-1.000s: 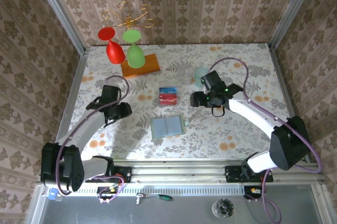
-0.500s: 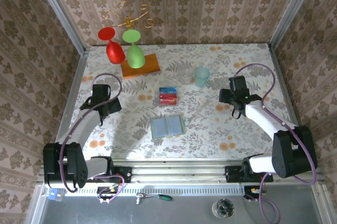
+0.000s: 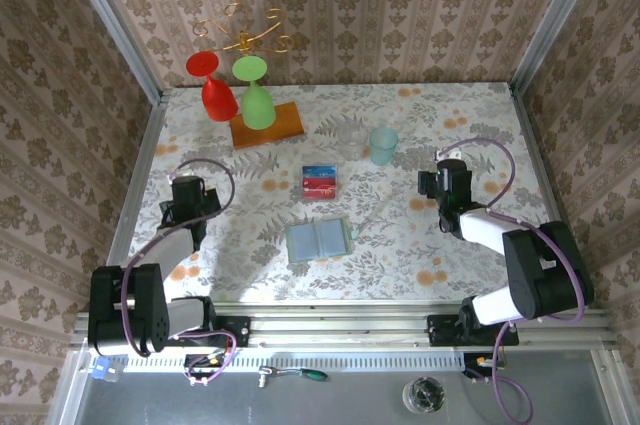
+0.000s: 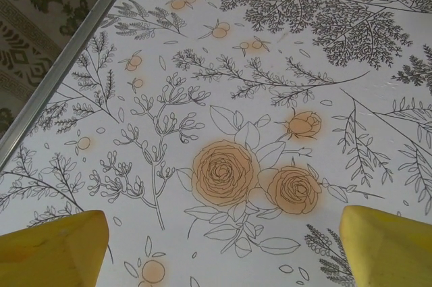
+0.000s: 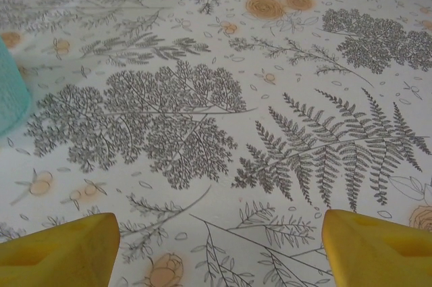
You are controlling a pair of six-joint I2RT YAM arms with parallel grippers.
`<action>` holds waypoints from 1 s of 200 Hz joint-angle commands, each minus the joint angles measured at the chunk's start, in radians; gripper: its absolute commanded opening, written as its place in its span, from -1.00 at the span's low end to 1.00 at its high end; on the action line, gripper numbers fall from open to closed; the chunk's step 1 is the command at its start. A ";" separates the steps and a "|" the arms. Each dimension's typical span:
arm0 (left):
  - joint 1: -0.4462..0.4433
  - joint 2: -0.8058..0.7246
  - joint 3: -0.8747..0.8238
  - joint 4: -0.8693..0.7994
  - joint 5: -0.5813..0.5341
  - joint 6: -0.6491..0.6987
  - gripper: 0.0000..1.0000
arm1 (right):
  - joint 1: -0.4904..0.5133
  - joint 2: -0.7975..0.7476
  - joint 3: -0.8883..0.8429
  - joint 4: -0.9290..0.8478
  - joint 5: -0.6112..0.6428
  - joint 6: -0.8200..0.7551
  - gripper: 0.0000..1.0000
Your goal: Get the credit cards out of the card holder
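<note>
- Left gripper [image 3: 186, 188]: jaws standing wide apart, gripping nothing, hanging over the bare floral table [image 4: 223, 64].
- Right gripper [image 3: 440, 181]: jaws also gaping wide, empty, with the teal cup [image 5: 9, 91] sitting ahead to its left.
- Card holder [image 3: 318, 241]: lying open between the two grippers, apart from both.
- Credit cards [image 3: 320, 182]: lying piled just beyond the holder, outside it.

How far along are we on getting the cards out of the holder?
Done, apparently: the credit cards lie stacked on the table, apart from the card holder, which lies open nearer the arms. In hand: nothing; the left gripper and right gripper are open and empty over bare table. Left: likely nothing, though whether a card hides in a pocket is too small to tell.
</note>
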 commanded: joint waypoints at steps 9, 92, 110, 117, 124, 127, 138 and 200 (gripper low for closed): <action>0.005 0.012 -0.037 0.303 0.015 0.074 0.80 | -0.027 0.006 -0.042 0.247 -0.021 -0.062 0.62; 0.004 0.253 -0.030 0.676 0.143 0.170 0.91 | -0.127 0.105 -0.104 0.441 -0.246 -0.016 0.65; -0.001 0.316 -0.035 0.743 0.175 0.188 0.91 | -0.127 0.104 -0.099 0.425 -0.249 -0.014 0.71; -0.009 0.332 -0.045 0.777 0.187 0.205 0.93 | -0.129 0.099 -0.097 0.413 -0.248 -0.014 0.74; -0.019 0.331 -0.046 0.770 0.179 0.210 0.94 | -0.129 0.102 -0.097 0.422 -0.248 -0.014 0.76; -0.021 0.328 -0.044 0.765 0.179 0.209 0.94 | -0.129 0.101 -0.097 0.419 -0.249 -0.014 0.77; -0.024 0.334 -0.039 0.771 0.179 0.220 0.97 | -0.129 0.102 -0.097 0.419 -0.248 -0.015 0.85; -0.026 0.332 -0.033 0.753 0.180 0.223 1.00 | -0.127 0.099 -0.098 0.419 -0.248 -0.015 1.00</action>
